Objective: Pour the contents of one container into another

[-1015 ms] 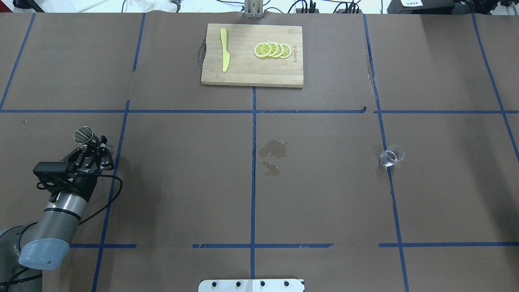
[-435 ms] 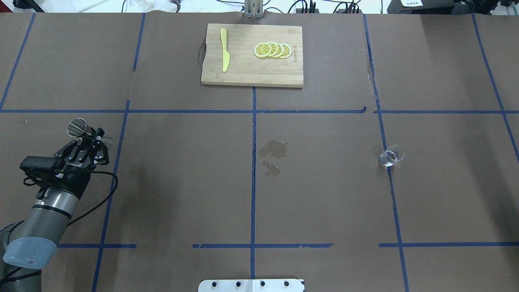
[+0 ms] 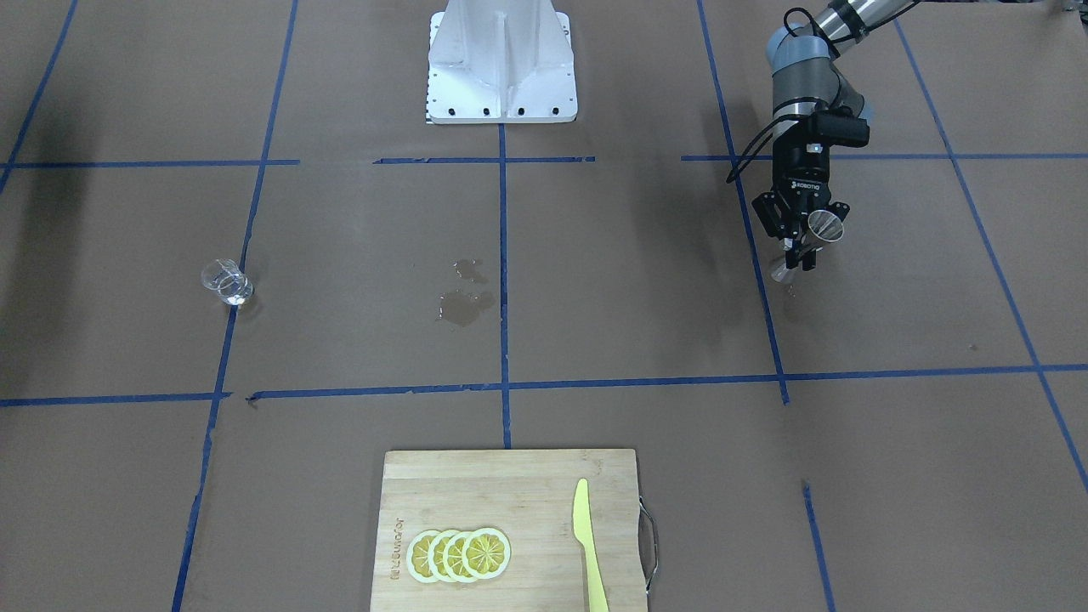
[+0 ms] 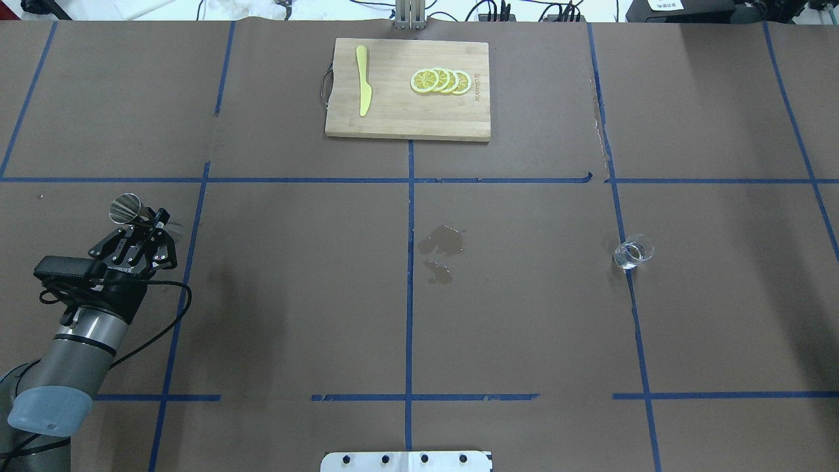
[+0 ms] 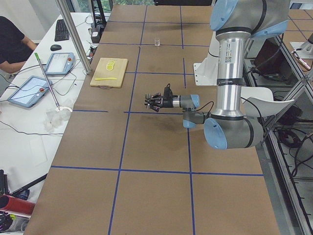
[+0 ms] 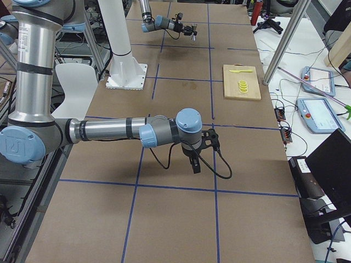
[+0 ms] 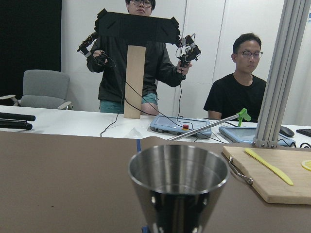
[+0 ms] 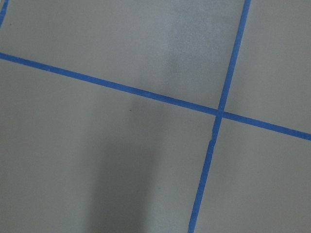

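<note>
The metal jigger [image 4: 126,208] is tilted at the table's left, its waist pinched in my left gripper [image 4: 152,221], which is shut on it. From the front the jigger [image 3: 824,227] hangs well above the paper in the left gripper [image 3: 799,253]. Its open top cone [image 7: 179,187] fills the left wrist view and looks empty. The clear glass cup [image 4: 634,252] stands alone far off on the right, on a blue tape line, also seen as the cup [image 3: 226,282]. My right gripper [image 6: 194,164] points down over the table; it is wide open.
A wooden cutting board [image 4: 406,121] at the far middle carries a yellow knife [image 4: 362,80] and lemon slices [image 4: 440,80]. Wet stains [image 4: 440,241] mark the paper at the centre. Two people [image 7: 238,97] are beyond the table's far edge.
The left arm lifted the jigger a little, then almost stopped. The glass cup has not moved.
</note>
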Controlling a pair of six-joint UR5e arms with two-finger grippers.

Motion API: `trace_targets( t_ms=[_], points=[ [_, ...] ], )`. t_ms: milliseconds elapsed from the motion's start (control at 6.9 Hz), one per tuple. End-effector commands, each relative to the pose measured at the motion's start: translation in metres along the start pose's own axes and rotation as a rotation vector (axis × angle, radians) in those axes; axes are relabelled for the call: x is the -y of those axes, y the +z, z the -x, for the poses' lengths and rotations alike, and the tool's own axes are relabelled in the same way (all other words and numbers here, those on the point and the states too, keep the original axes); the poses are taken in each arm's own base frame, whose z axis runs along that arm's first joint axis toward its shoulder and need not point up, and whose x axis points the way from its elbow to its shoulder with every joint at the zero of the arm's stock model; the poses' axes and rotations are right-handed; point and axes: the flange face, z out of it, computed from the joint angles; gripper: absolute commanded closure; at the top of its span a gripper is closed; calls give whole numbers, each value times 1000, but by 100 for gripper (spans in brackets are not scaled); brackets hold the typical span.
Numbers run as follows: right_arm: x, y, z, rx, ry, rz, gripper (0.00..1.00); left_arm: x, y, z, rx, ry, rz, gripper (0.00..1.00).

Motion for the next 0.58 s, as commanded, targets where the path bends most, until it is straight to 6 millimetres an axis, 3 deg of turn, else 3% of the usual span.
trace_targets(
  t_ms=[0,290,435],
  points=[
    [5,-2,2,-1,-6,-7,0,-6,1,2,18,11,-21,100],
    [28,-10,15,2,-16,-32,0,-4,2,-8,29,-1,-56,100],
    [52,-8,38,12,-24,-54,0,-3,2,-11,33,1,-65,100]
  ],
)
